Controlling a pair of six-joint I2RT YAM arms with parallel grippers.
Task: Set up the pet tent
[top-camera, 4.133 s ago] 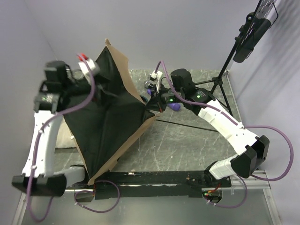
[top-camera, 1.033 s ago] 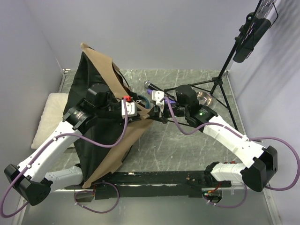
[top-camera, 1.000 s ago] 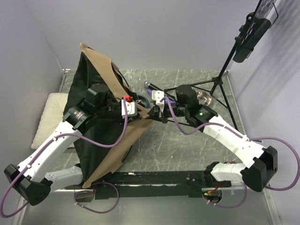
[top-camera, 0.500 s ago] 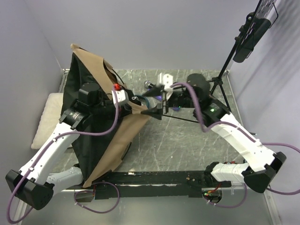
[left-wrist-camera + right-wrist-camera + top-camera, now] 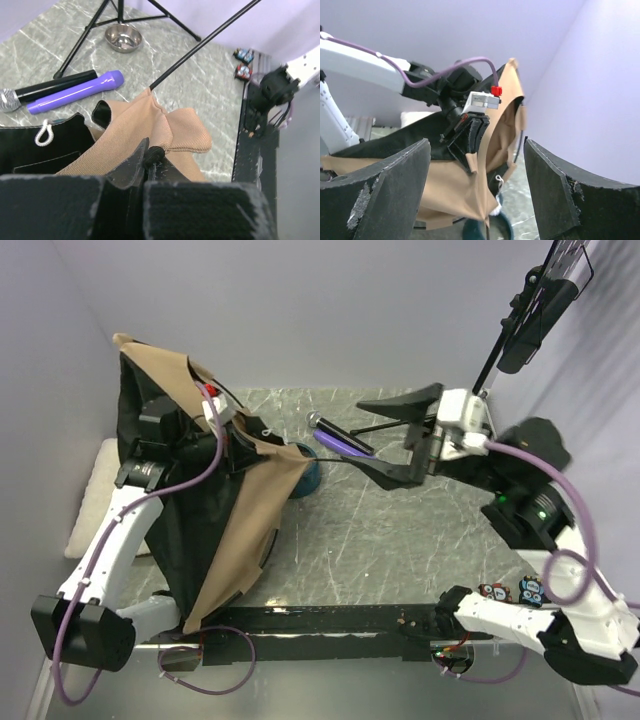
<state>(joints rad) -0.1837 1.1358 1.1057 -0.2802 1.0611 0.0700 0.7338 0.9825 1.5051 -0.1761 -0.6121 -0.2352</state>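
The pet tent (image 5: 250, 510) stands tilted at the left side of the table (image 5: 400, 540). Its black base (image 5: 180, 530) is turned up toward the overhead camera, and a band of tan fabric runs down its right side to the near edge.

The left claw (image 5: 243, 448) is clamped narrow on a bunched fold of that tan fabric at the tent's right corner. In the left wrist view the fingers (image 5: 131, 167) are pinched together over the cloth, with a small black knob just at their tips. A thin dark pole (image 5: 200, 47) comes out of the fold and runs up and away to the right. A white cord loop (image 5: 44, 134) lies on the black fabric to the left of the fold.

The right claw (image 5: 378, 438) is raised above the middle of the table with its fingers spread wide, holding nothing. It is well apart from the tent and faces left toward it. In the right wrist view the left claw and the tan fold show between the two fingers.

On the table below the right claw, a microphone (image 5: 45, 87) and a purple cylinder (image 5: 75, 92) lie side by side. A metal bowl (image 5: 123, 37) sits farther back between the legs of a tripod (image 5: 490, 360). A cream pillow (image 5: 85, 502) lies at the left edge of the table, partly behind the tent.
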